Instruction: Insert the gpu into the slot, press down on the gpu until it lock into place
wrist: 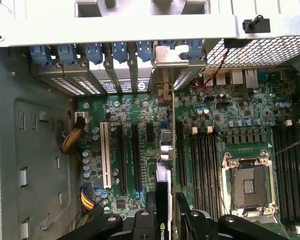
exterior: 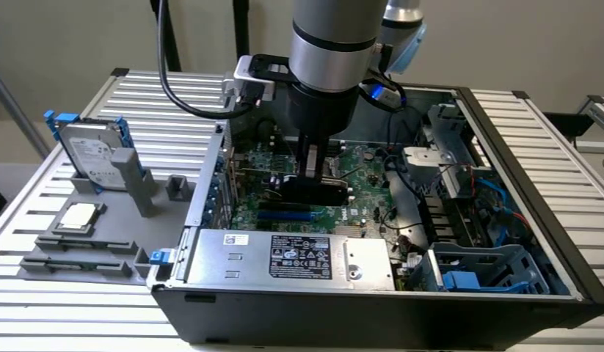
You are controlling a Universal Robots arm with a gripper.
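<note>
While the gripper (exterior: 318, 170) is pinching the upright gpu (exterior: 319, 192) between its fingers (wrist: 151, 207), the card is hanging just beside the blue slot (exterior: 285, 216), possibly touching it.

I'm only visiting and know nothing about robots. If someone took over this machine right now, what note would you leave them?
Gripper: shut on the gpu, holding it on edge inside the open computer case.
The gpu: over the motherboard. The slot: blue strip, partly visible beside the card on the power supply side.
Done: card is gripped and brought over the board.
Left: I cannot tell whether it has entered the slot; pressing it down to lock is unconfirmed.
</note>
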